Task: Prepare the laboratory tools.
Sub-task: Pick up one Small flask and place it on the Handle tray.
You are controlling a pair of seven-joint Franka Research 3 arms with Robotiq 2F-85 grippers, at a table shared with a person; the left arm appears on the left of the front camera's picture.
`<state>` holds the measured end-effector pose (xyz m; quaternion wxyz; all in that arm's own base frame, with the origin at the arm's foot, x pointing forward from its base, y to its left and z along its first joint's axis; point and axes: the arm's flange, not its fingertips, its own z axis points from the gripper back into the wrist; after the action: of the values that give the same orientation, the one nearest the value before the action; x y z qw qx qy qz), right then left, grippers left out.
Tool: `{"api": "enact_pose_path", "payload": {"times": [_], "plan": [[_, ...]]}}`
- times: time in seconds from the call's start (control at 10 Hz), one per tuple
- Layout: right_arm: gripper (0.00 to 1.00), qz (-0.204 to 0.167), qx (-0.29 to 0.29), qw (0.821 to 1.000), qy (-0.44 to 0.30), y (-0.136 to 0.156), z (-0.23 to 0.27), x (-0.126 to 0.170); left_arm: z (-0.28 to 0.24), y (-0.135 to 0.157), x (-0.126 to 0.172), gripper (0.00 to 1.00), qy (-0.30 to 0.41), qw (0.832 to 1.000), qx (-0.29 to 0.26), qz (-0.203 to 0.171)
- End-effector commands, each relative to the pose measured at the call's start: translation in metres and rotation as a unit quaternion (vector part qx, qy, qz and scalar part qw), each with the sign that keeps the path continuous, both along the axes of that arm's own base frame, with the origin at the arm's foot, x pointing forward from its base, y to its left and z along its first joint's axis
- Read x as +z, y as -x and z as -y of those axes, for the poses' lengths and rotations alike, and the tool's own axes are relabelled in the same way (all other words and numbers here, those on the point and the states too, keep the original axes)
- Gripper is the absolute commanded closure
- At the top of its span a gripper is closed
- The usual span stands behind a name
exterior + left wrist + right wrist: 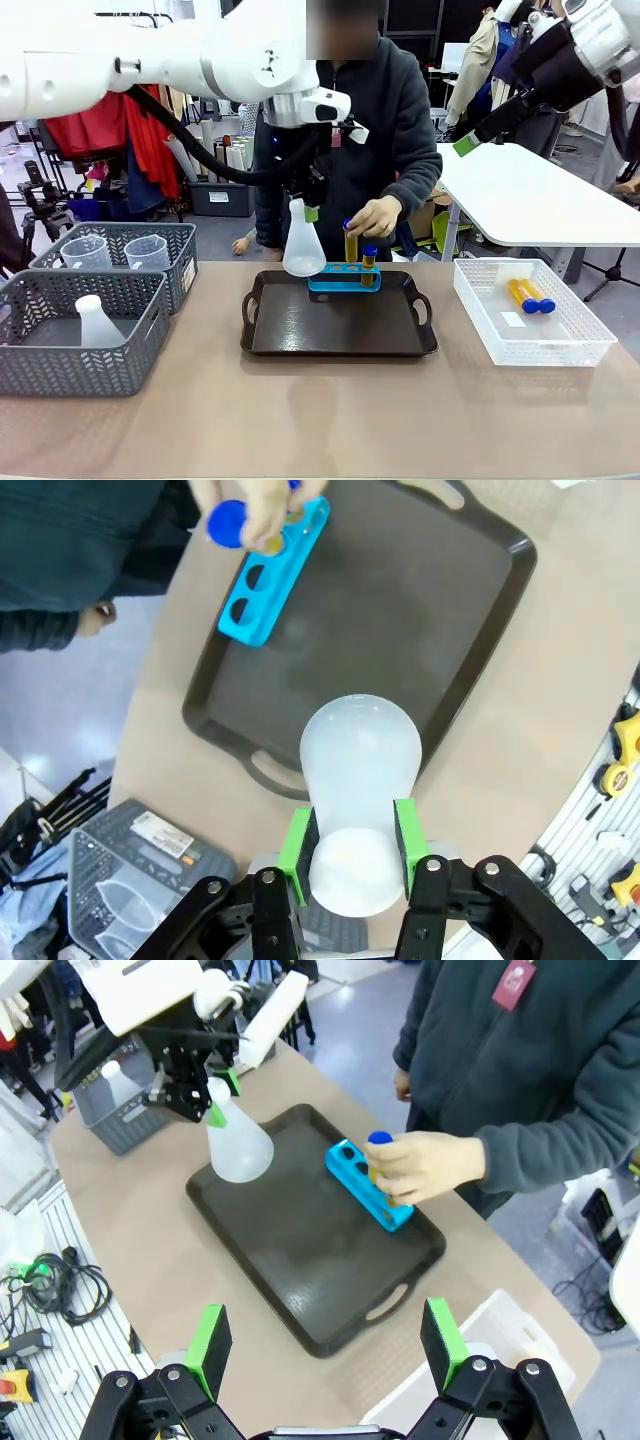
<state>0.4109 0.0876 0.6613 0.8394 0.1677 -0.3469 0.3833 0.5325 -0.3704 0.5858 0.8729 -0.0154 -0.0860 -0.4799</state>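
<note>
My left gripper (306, 210) is shut on the neck of a translucent white conical flask (303, 250), holding it upright over the far-left part of the black tray (330, 335). From the left wrist camera the flask (360, 750) hangs between the green pads (297, 842). A person's hand (378, 215) holds a yellow tube with a blue cap (350, 243) at the blue rack (340, 283); a second tube (369, 264) stands in it. Two more tubes (530, 296) lie in the white mesh bin. My right gripper (325, 1345) is open, raised at the right (468, 142).
Two grey baskets stand at the left: the rear one (185, 262) holds two clear beakers (86, 252), the front one (60, 370) another flask (97, 322). The white mesh bin (580, 340) sits right of the tray. The person stands at the far edge.
</note>
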Motion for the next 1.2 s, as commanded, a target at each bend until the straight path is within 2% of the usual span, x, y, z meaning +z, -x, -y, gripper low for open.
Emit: {"api": "enact_pose_path", "payload": {"times": [0.0,0.1,0.7,0.9,1.1], "plan": [[0.00,0.001,0.006,1.000,-0.011,0.000,0.000,-0.001,-0.005,0.009,-0.001,1.00,0.011,1.000,0.015,-0.006],[0.00,0.001,0.006,1.000,-0.011,0.000,0.000,-0.001,0.000,0.000,0.000,1.00,0.000,1.000,0.000,0.000],[0.00,0.001,0.006,1.000,-0.011,0.000,0.000,-0.001,0.000,0.000,-0.004,1.00,0.002,1.000,0.002,-0.005],[0.00,0.001,0.006,1.000,-0.011,0.000,0.000,-0.001,0.009,-0.008,0.001,1.00,-0.011,0.999,-0.041,-0.008],[0.00,0.001,0.006,1.000,-0.011,0.000,0.000,-0.001,0.037,-0.022,-0.009,1.00,-0.018,0.997,-0.072,-0.010]]}}
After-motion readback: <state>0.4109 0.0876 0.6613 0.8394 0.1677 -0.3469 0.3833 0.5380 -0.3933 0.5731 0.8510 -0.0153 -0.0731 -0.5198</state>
